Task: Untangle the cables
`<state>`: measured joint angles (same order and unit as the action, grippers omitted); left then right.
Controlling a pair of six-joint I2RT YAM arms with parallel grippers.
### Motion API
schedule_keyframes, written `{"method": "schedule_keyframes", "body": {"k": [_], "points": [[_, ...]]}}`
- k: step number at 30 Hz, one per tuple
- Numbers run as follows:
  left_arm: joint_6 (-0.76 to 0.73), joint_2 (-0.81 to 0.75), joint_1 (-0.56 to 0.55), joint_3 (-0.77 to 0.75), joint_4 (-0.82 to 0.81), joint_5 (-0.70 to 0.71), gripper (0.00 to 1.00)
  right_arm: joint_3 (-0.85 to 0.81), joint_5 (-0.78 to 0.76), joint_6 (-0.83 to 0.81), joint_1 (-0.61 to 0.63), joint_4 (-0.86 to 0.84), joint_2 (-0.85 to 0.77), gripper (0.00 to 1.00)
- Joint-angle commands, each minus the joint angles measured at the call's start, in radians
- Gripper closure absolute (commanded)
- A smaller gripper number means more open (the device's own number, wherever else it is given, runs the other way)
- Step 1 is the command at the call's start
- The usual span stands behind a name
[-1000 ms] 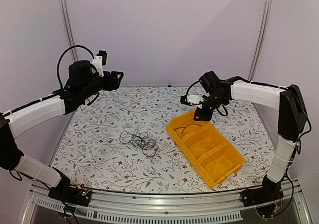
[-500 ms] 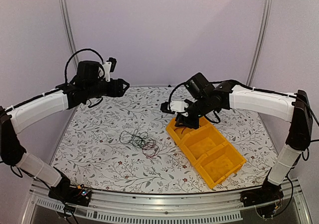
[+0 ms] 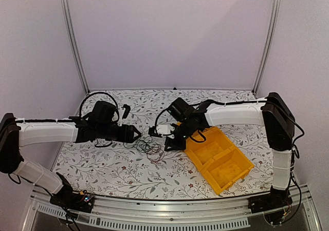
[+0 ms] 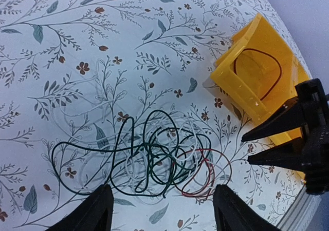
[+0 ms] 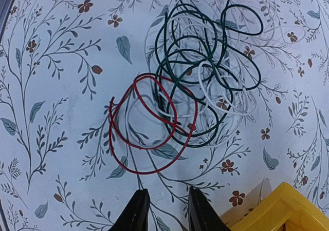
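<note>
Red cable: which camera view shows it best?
The right wrist view. There the red cable appears large, its loops sharp at the edge of the tangle. The left wrist view shows it smaller, at the tangle's right side; the top view gives only a faint reddish trace.

Your floral-print table (image 3: 103, 164), the tangled cables (image 3: 149, 148) on it just left of the yellow bin (image 3: 237, 178).

Open table (image 3: 103, 164) near cables (image 3: 150, 149), yellow bin (image 3: 231, 170) crowding right
</note>
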<state>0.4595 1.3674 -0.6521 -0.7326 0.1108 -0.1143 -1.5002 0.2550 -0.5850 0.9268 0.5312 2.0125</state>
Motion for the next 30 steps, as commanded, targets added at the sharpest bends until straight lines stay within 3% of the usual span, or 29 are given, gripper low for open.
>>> {"method": "schedule_keyframes", "body": {"k": [1, 9, 16, 30], "points": [[0.091, -0.018, -0.013, 0.04, -0.083, 0.058, 0.32, -0.055, 0.046, 0.12, 0.005, 0.005, 0.053, 0.69], [0.125, -0.034, -0.018, 0.067, -0.094, 0.092, 0.32, -0.113, 0.06, 0.21, 0.005, 0.034, 0.11, 0.67], [0.135, -0.068, -0.024, 0.079, -0.088, 0.125, 0.33, -0.2, 0.077, 0.252, 0.004, 0.088, 0.203, 0.71], [0.125, -0.048, -0.027, 0.075, -0.094, 0.145, 0.33, -0.179, 0.031, 0.288, 0.004, 0.101, 0.22, 0.69]]}}
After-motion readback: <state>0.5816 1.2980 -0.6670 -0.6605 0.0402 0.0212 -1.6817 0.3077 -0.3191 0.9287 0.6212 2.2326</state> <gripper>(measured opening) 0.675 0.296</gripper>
